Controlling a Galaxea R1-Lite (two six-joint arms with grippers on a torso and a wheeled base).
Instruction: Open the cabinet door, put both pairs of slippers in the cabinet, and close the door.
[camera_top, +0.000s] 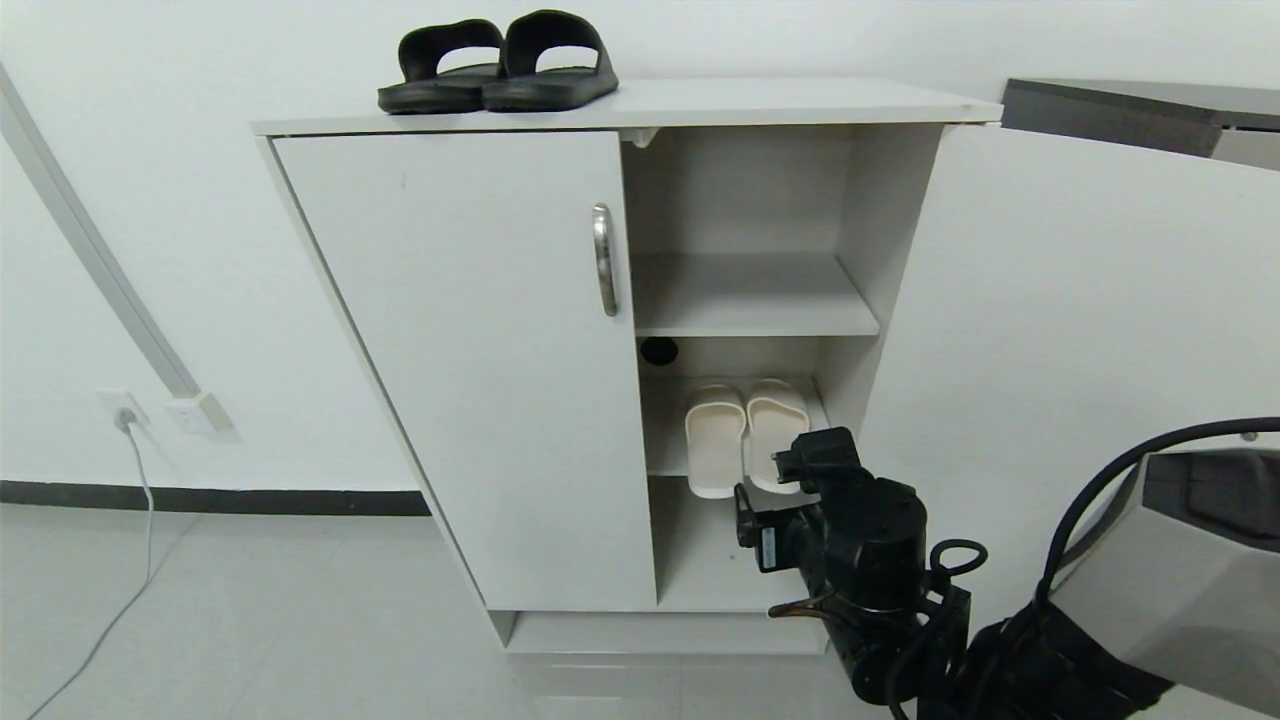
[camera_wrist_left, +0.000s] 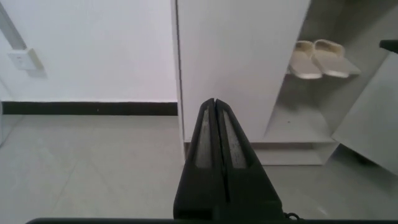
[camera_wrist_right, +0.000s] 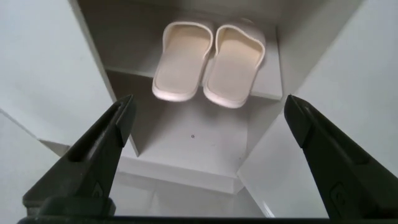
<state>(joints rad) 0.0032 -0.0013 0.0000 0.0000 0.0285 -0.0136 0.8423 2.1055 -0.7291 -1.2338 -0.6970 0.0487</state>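
The white cabinet (camera_top: 470, 370) has its left door closed and its right door (camera_top: 1080, 330) swung wide open. A black pair of slippers (camera_top: 497, 65) lies on the cabinet top at the left. A cream pair of slippers (camera_top: 745, 432) (camera_wrist_right: 208, 62) (camera_wrist_left: 320, 57) sits side by side on the lower inner shelf, heels overhanging its front edge. My right gripper (camera_top: 775, 480) (camera_wrist_right: 208, 102) is open just in front of that shelf, holding nothing. My left gripper (camera_wrist_left: 214, 109) is shut and empty, low over the floor left of the cabinet opening.
The closed door has a metal handle (camera_top: 603, 260) at its right edge. The upper shelf (camera_top: 750, 295) is bare. A wall socket with a cable (camera_top: 125, 412) is at the left. Tiled floor (camera_top: 250, 620) lies free before the cabinet. A grey unit (camera_top: 1140, 115) stands behind the open door.
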